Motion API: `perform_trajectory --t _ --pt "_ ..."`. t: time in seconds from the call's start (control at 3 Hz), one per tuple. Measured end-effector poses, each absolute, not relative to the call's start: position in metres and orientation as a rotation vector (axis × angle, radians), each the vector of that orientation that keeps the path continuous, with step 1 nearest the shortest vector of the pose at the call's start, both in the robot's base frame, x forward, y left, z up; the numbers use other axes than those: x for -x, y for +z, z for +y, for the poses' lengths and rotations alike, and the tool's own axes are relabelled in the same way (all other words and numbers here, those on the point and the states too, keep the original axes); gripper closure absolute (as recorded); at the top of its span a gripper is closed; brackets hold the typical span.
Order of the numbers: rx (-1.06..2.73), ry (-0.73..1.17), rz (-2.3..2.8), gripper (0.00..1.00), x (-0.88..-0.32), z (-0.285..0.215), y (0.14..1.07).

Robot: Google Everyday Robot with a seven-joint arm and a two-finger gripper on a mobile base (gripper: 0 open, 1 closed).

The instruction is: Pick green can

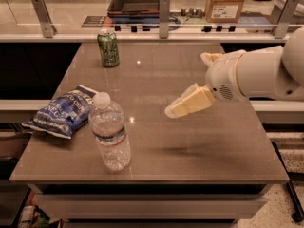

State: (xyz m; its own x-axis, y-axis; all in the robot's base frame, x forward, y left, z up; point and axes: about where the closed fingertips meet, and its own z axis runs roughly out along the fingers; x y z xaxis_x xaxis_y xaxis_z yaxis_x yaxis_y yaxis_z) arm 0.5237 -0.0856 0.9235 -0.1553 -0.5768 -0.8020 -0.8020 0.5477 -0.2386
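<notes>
The green can (pixel 108 47) stands upright near the far left corner of the brown table (pixel 213 141); it is dark green with pale print and a silver top. My gripper (pixel 176 107) hangs above the middle of the table, on a white arm that comes in from the right. Its pale yellow fingers point left and slightly down. It is well to the right of the can and nearer to me, and holds nothing that I can see.
A clear plastic water bottle (pixel 110 133) with a white cap stands front left. A blue chip bag (pixel 64 113) lies at the left edge. Behind the table is a counter with metal posts (pixel 164 11), a dark tray (pixel 135 1) and a cardboard box (pixel 224 4).
</notes>
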Motion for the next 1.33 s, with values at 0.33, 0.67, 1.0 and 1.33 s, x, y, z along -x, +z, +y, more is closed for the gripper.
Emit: perform_trajectory --t 0.33,0.67,1.0,1.33 --pt "1.035 0.28 1.784 0.0 -0.548 -0.067 0.925" --pt "0.968 0.216 1.744 0.0 -0.564 -0.074 0.943" --pt "0.967 0.215 1.743 0.0 -0.564 -0.074 0.943" --pt "0.972 0.244 1.708 0.0 -0.589 -0.063 0.948"
